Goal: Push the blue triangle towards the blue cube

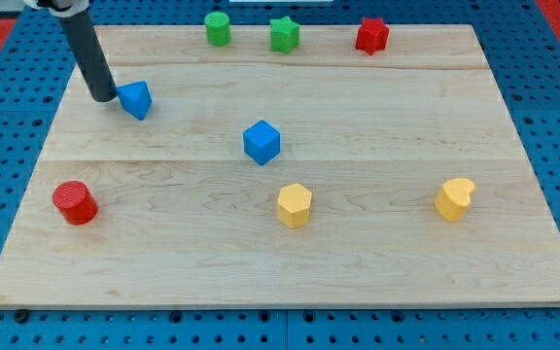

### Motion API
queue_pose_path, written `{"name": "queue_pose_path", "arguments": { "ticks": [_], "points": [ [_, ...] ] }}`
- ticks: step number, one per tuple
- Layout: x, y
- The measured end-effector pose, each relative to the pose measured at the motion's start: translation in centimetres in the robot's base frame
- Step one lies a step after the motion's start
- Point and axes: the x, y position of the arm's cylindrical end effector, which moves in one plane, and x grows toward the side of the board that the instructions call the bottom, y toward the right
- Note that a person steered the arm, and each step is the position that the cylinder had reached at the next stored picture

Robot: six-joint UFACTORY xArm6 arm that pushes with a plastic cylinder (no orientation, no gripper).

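Note:
The blue triangle (136, 99) lies on the wooden board (377, 253) at the view's upper left. The blue cube (261, 142) sits near the board's middle, to the right of and below the triangle. My tip (102, 98) is down on the board just left of the blue triangle, touching or nearly touching its left side. The dark rod rises from it towards the view's top left.
A green cylinder (218, 28), a green star (284, 34) and a red star (371, 35) stand along the top edge. A red cylinder (74, 202) is at the lower left. A yellow hexagon (295, 205) and a yellow heart-like block (454, 198) lie lower down.

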Motion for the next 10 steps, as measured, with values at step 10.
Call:
{"name": "queue_pose_path", "arguments": {
  "ticks": [10],
  "points": [
    [1.9,4.5]
  ]
}}
